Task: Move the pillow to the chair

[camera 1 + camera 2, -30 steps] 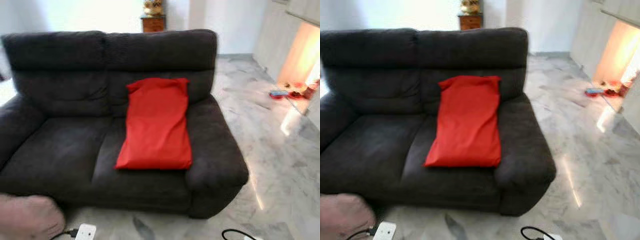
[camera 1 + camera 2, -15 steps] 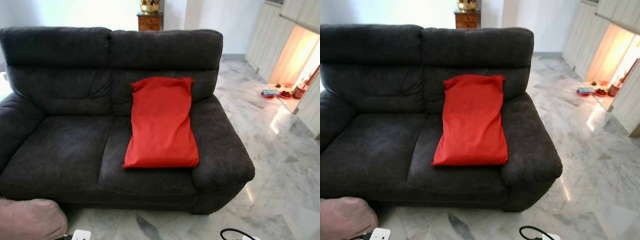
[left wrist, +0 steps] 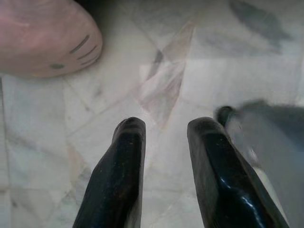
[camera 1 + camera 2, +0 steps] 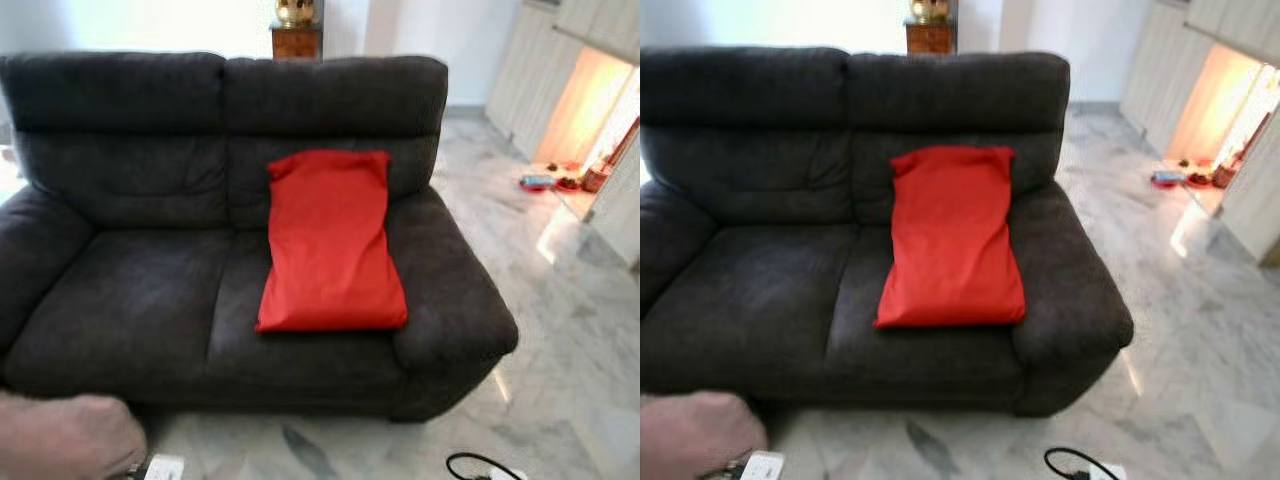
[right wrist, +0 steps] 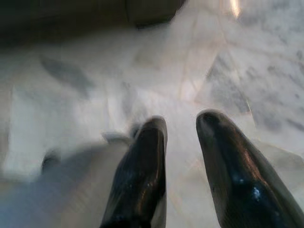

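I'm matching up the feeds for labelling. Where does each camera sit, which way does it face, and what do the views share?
Left and right eye views: on the head, looking forward and down at the red pillow on the dark sofa; they share that scene.
Left wrist view: on the left wrist, looking down past the left hand at the marble floor.
Right wrist view: on the right wrist, looking down past the right hand at the same floor.

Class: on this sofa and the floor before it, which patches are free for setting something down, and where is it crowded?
Free: the left seat cushion, between the left armrest and the red pillow; also the marble floor right of the sofa. Crowded: the right seat under the pillow, and the floor strip in front, with a pink object and a black cable.
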Controlling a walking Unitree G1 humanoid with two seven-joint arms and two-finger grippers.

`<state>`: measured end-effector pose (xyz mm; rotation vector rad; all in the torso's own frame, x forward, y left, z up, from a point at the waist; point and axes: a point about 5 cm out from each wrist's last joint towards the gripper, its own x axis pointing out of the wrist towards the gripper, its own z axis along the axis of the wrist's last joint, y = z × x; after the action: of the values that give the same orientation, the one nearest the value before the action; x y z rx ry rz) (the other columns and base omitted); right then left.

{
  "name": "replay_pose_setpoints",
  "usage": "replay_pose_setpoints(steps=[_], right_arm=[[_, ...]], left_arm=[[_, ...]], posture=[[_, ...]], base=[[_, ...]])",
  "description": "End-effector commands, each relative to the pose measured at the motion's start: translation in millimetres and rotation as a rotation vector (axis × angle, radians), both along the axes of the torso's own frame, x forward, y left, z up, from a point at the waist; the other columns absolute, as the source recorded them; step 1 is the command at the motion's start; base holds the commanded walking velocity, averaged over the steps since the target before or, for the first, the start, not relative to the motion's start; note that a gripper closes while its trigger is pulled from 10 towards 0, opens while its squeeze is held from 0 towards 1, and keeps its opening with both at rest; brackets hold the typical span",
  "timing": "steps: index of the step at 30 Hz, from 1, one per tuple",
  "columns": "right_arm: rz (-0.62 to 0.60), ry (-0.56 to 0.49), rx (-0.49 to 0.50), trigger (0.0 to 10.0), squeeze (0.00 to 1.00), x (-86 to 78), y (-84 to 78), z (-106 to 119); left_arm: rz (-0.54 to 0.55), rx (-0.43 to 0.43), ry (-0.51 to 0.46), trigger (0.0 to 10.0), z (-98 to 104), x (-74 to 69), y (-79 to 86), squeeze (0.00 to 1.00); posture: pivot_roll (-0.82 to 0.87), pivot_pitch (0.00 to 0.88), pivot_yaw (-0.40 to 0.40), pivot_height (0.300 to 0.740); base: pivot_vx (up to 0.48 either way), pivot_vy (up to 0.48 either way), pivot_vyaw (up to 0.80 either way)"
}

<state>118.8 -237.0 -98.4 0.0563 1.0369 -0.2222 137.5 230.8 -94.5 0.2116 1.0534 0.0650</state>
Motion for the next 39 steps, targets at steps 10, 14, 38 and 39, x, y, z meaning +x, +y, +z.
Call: replay_pose_setpoints(steps=[10,14,38,39], right_arm=[[0.009,-0.021,0.018,10.0,0.00,14.8,8.0,2.4],[0.011,-0.027,0.024,10.0,0.00,18.1,13.4,2.3],[0.027,-0.059,0.030,10.0,0.00,36.2,21.1,7.1],[0.027,-0.058,0.031,10.0,0.00,36.0,21.3,7.0]], left_arm=[[0.000,0.017,-0.006,10.0,2.5,4.2,4.9,0.00],[-0.001,0.016,-0.006,10.0,2.5,4.4,4.3,0.00],[0.001,0.009,-0.008,10.0,2.3,6.8,0.7,0.00],[0.001,0.009,-0.008,10.0,2.3,6.9,0.6,0.00]], posture=[[-0.04,0.000,0.020,0.740],[-0.04,0.000,0.017,0.740],[-0.04,0.000,0.013,0.740],[-0.04,0.000,0.013,0.740]], base=[[0.000,0.385,0.00],[0.000,0.383,0.00],[0.000,0.382,0.00],[0.000,0.382,0.00]])
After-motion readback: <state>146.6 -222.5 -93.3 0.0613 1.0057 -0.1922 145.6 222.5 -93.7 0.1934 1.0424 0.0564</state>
